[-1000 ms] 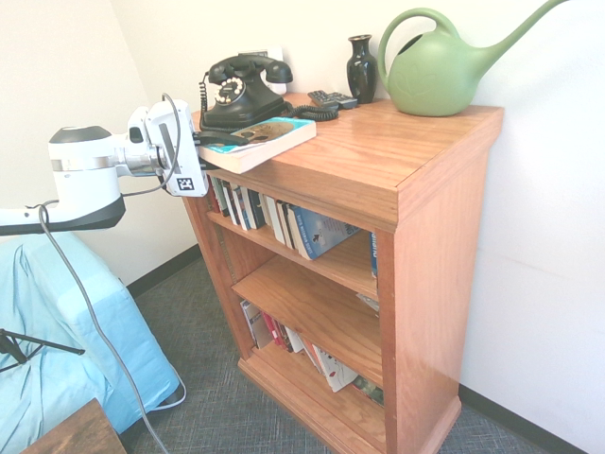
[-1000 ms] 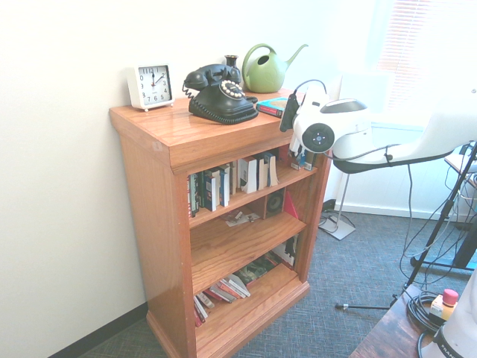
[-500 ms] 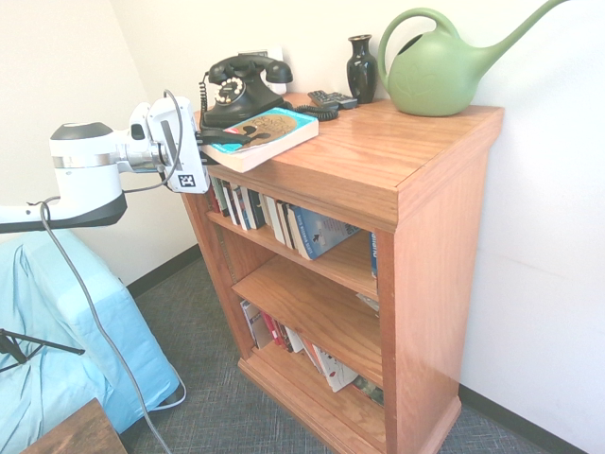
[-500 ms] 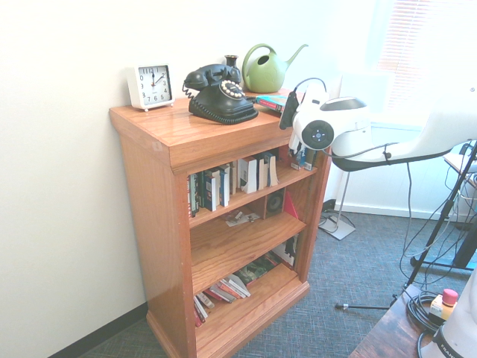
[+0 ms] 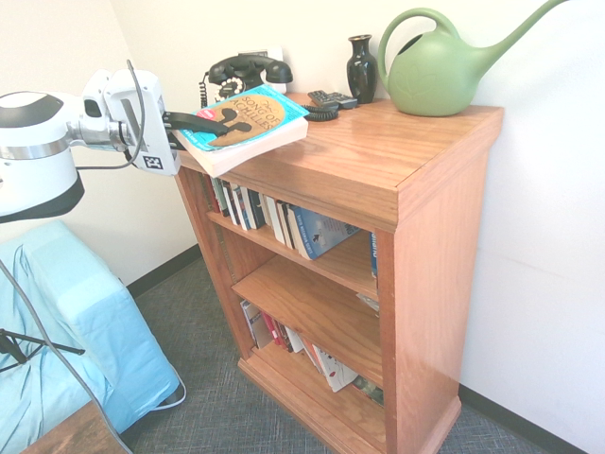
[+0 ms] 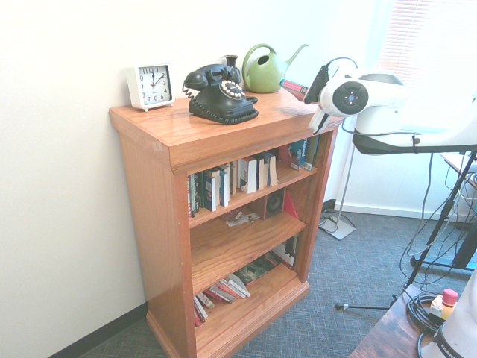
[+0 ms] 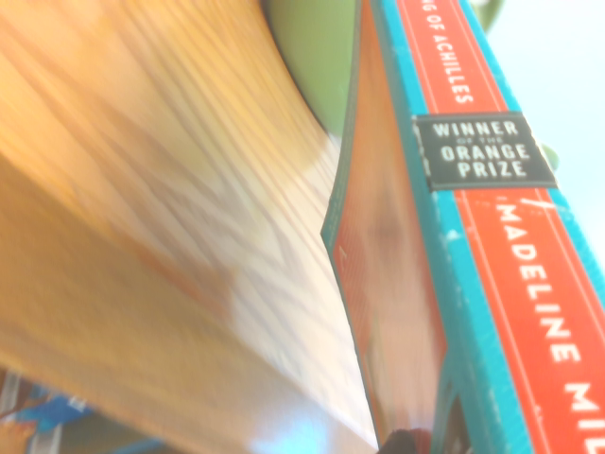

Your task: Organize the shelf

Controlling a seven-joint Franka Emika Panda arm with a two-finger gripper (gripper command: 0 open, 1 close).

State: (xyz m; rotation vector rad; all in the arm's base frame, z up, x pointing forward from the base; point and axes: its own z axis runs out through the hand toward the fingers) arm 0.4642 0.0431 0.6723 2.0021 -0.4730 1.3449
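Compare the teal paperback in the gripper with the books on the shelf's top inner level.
The teal paperback is clamped in the gripper and tilted, cover up, at the front corner of the shelf top. The books on the top inner level stand spine-out, leaning in a row, and none is gripped. Both are softcover books belonging to this shelf.

Shelf (image 5: 378, 161) is solid reddish wood w/ a smooth semi-gloss finish, grain shows clearly on top. Book (image 5: 241, 123) is a paperback w/ a glossy teal cover and matt paper page edges, spine red-orange; the phone (image 6: 220, 93) looks like shiny black plastic, vase (image 5: 361, 66) a dark glossy glaze, and watering can (image 5: 440, 66) matt green plastic. Clock (image 6: 150, 86) has a smooth white plastic case, arm shell is glossy white plastic, floor is rough grey carpet (image 5: 227, 407), and there's a light blue cloth cover (image 5: 66, 322) w/ soft folds.
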